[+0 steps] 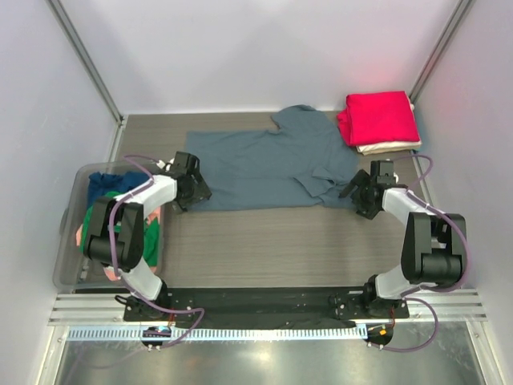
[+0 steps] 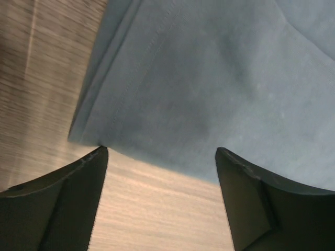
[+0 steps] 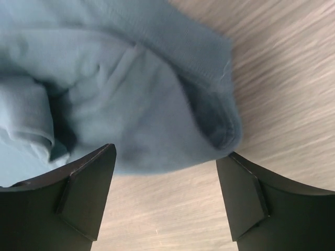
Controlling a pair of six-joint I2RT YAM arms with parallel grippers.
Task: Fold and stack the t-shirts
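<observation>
A large slate grey-blue t-shirt (image 1: 268,164) lies spread across the middle of the table, with one end bunched at the right. My left gripper (image 1: 196,191) stands open at its near left corner. In the left wrist view the hem (image 2: 209,78) lies just past the gripper (image 2: 162,154), with bare table between the fingers. My right gripper (image 1: 359,192) is open at the bunched right end. In its wrist view the rumpled cloth (image 3: 131,94) sits just beyond the gripper (image 3: 166,154), and nothing is held. A folded red t-shirt (image 1: 377,116) rests on a cream one (image 1: 389,147) at the back right.
A clear plastic bin (image 1: 70,249) stands at the left edge, beside the left arm. It holds a navy shirt (image 1: 104,183), a green one (image 1: 92,220) and some pink cloth. Grey walls close in the table on three sides.
</observation>
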